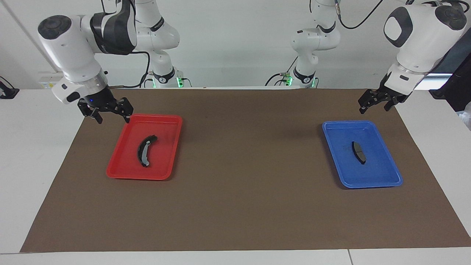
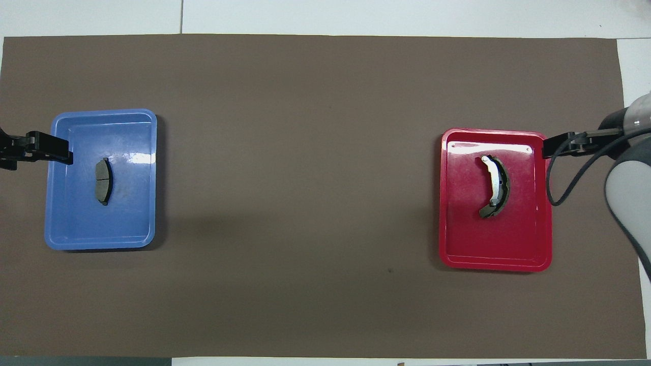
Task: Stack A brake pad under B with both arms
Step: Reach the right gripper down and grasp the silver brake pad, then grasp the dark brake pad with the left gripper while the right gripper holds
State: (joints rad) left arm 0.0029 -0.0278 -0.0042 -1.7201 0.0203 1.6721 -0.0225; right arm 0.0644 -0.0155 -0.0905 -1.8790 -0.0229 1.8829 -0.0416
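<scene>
The A brake pad (image 1: 358, 152) lies flat in the blue tray (image 1: 382, 179), at the left arm's end of the table. It is the short, dark grey pad with a thin groove across its middle. B (image 1: 145, 149), the longer curved black pad with a light grey strip, lies in the red tray (image 1: 121, 173), at the right arm's end of the table. The two trays sit well apart on the brown mat (image 1: 250, 206), which covers most of the white table (image 1: 33, 154).

The left gripper (image 1: 374, 103) hangs in the air over the mat, beside the blue tray's outer edge. Its fingers stand apart and hold nothing. In the overhead view, its tip (image 2: 51, 152) overlaps the tray's outer rim.

The right gripper (image 1: 112, 115) hangs over the mat just beside the red tray's outer edge. Its fingers stand apart and hold nothing. In the overhead view, its tip (image 2: 552, 150) reaches the tray's outer rim.

Neither gripper touches a pad.
</scene>
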